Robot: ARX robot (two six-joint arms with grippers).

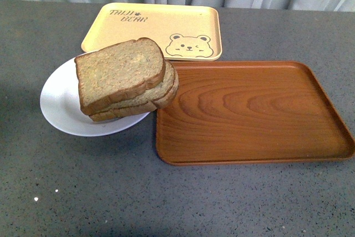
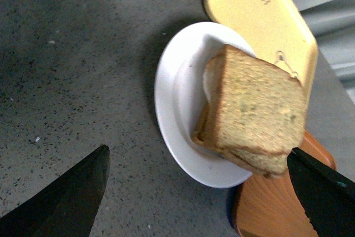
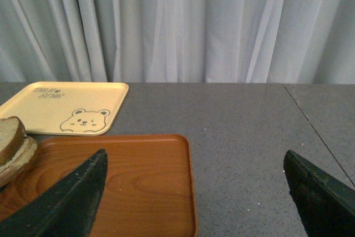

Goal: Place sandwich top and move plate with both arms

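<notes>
The sandwich top, a thick brown bread slice with a darker crust, lies tilted on top of a stack of bread on the round white plate. It also shows in the left wrist view on the plate. The stack's edge shows in the right wrist view. Neither arm shows in the front view. My left gripper is open and empty, above the plate's rim and the table. My right gripper is open and empty, above the wooden tray's edge.
A brown wood-grain tray lies right of the plate, and the stack overhangs its edge. A pale yellow bear tray lies behind the plate. The table is dark grey. Grey curtains hang behind it.
</notes>
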